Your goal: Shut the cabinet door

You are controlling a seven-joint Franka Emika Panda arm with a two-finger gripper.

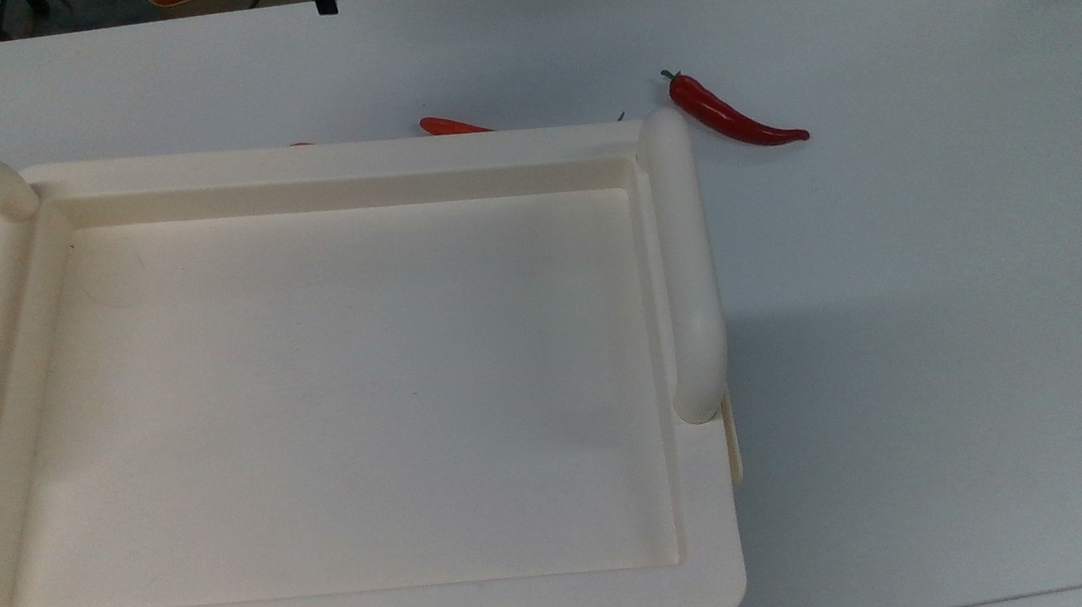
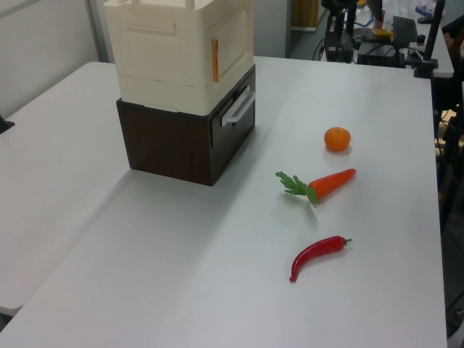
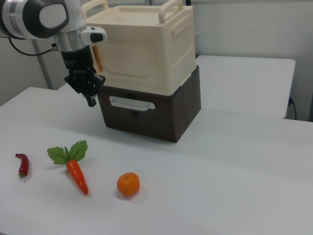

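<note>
cream cabinet (image 3: 142, 46) sits on a dark brown drawer box (image 3: 146, 117) on a white table (image 3: 234, 166). door (image 3: 132, 58) is on the cabinet's front face, above the box's pale handle (image 3: 131, 103). it lies flush with the cabinet wall, and no gap shows round its edge, so it looks shut. a brownish hinge strip (image 3: 98, 58) runs along its edge at the right view's left. in the left view the door (image 2: 235, 40) faces the left view's right, again flat against the cabinet (image 2: 167, 51), with the strip (image 2: 214, 60) at its near edge.

gripper (image 3: 91, 98) hangs from the arm at the right view's left of the cabinet, pointing down, with its fingers drawn together and nothing between them. its tip sits about level with the top of the drawer box. in the top view the gripper (image 1: 325, 2) is at the far edge of the table (image 1: 903, 306), well apart from the cabinet (image 1: 334, 154). in the left view it (image 2: 333, 43) stands beyond the table's far end, clear of the door.

three things lie on the table in front of the door. a carrot (image 3: 76, 174) with green leaves lies between a red chili (image 3: 22, 165) and an orange (image 3: 128, 184). all three are apart from each other and from the box. in the top view the chili (image 1: 732, 112) lies just beside the cabinet's far corner, near one bar handle (image 1: 687, 258).
</note>
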